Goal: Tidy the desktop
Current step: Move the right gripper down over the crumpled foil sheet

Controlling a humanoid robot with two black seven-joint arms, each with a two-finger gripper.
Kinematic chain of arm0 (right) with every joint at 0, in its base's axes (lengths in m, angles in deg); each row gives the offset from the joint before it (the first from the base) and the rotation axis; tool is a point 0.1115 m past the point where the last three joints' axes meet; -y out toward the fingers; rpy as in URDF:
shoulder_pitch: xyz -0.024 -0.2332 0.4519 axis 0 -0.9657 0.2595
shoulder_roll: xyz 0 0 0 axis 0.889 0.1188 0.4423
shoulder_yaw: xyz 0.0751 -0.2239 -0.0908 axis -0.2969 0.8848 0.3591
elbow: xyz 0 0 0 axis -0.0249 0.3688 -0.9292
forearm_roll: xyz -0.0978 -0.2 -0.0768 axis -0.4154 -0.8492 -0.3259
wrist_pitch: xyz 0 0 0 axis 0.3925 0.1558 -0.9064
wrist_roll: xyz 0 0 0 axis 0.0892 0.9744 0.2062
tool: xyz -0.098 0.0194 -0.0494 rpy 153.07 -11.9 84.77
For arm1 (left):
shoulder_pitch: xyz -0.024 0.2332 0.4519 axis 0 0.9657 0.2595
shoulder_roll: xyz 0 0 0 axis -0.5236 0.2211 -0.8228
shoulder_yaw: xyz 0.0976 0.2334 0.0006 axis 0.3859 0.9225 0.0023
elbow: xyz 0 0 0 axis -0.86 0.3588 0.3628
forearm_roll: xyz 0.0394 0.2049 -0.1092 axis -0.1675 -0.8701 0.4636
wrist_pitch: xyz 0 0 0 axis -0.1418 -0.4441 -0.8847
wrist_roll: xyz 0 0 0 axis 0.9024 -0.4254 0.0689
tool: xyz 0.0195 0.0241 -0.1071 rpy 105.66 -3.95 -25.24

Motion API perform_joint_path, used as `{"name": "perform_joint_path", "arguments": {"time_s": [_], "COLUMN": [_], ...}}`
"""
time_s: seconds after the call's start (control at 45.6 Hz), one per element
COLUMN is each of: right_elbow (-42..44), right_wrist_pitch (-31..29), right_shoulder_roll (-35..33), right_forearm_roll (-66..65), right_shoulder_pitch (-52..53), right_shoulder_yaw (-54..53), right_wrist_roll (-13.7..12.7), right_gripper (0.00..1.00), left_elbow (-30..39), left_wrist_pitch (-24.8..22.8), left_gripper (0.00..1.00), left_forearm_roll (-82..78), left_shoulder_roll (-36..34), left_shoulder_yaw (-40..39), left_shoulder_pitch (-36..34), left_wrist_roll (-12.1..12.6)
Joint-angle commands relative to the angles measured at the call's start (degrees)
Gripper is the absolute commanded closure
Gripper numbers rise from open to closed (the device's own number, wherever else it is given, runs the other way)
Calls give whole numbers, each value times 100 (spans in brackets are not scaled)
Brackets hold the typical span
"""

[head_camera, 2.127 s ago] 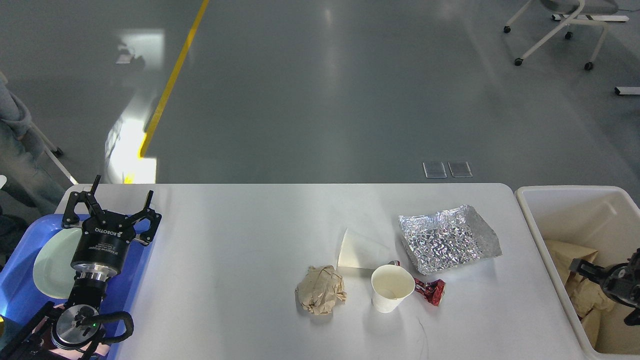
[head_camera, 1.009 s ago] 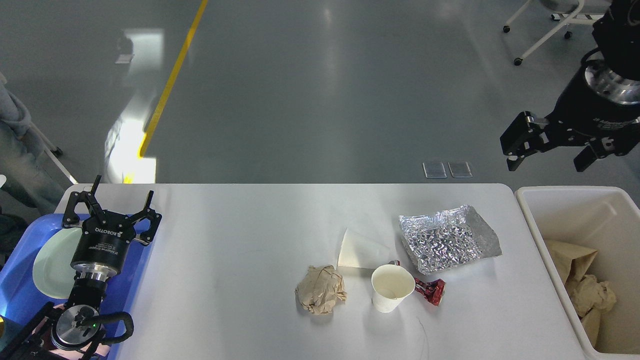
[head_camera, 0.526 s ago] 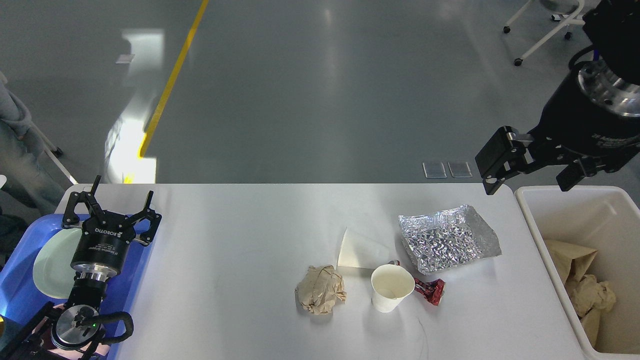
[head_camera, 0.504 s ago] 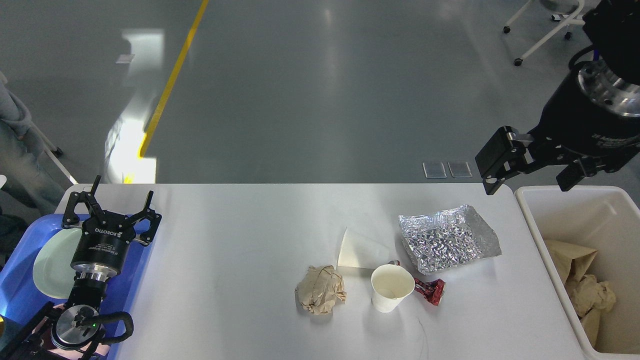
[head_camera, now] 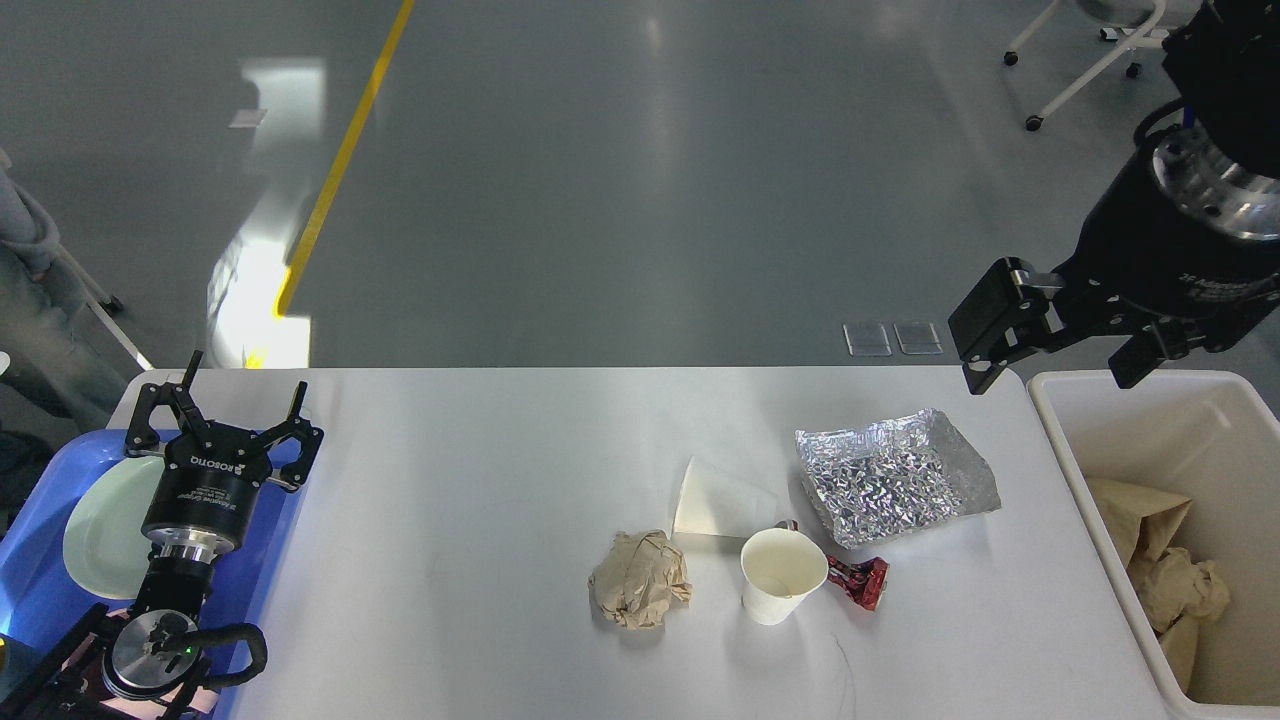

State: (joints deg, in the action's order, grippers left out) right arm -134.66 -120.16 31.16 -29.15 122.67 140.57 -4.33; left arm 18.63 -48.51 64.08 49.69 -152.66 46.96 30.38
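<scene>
The white desktop [head_camera: 480, 480] carries a crumpled brown paper ball [head_camera: 640, 580], an upright white paper cup [head_camera: 783, 575], a piece of white paper, a red wrapper [head_camera: 860, 582] and a sheet of crinkled foil [head_camera: 893, 475]. My right gripper [head_camera: 1058, 362] hangs open and empty in the air above the desktop's far right corner, beside the bin. My left gripper [head_camera: 222, 408] stands open and empty over the blue tray [head_camera: 40, 580] at the left edge.
A cream plastic bin [head_camera: 1100, 530] right of the desktop holds brown paper scraps [head_camera: 1165, 590]. A pale green plate [head_camera: 100, 530] lies in the blue tray. A wheeled chair [head_camera: 1100, 50] stands far back right; a person's legs [head_camera: 30, 290] are at the left edge.
My right gripper rose out of the bin, open and empty, then swung left toward the desktop's far right corner. The left arm and the litter stayed put.
</scene>
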Motion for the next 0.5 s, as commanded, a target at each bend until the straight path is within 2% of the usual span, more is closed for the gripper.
{"name": "perform_joint_path", "arguments": {"time_s": [0.0,0.154,0.307,0.482], "right_elbow": [28,221,546,731], "right_wrist_pitch": [371,987,1733,2595], "right_shoulder_roll": [23,-12,-3,76], "right_forearm_roll": [0,254,1501,2767], "right_shoulder_pitch": [-419,-1315,-2080,-2872], "right_shoulder_yaw": [9,0,88,53], "right_wrist_roll": [-1,-27,-115,-633], "right_gripper": [0,0,1,2], "left_elbow": [0,0,0,0], "left_wrist_pitch": [-4,5,-4,-4], "left_gripper": [3,3,3,3], "left_forearm_roll": [0,0,0,0], "left_shoulder_roll": [-7,2,2,2], "left_shoulder_yaw": [0,0,0,0], "left_shoulder_pitch": [-5,-5,-5,-5], "left_wrist_roll": [0,0,0,0]}}
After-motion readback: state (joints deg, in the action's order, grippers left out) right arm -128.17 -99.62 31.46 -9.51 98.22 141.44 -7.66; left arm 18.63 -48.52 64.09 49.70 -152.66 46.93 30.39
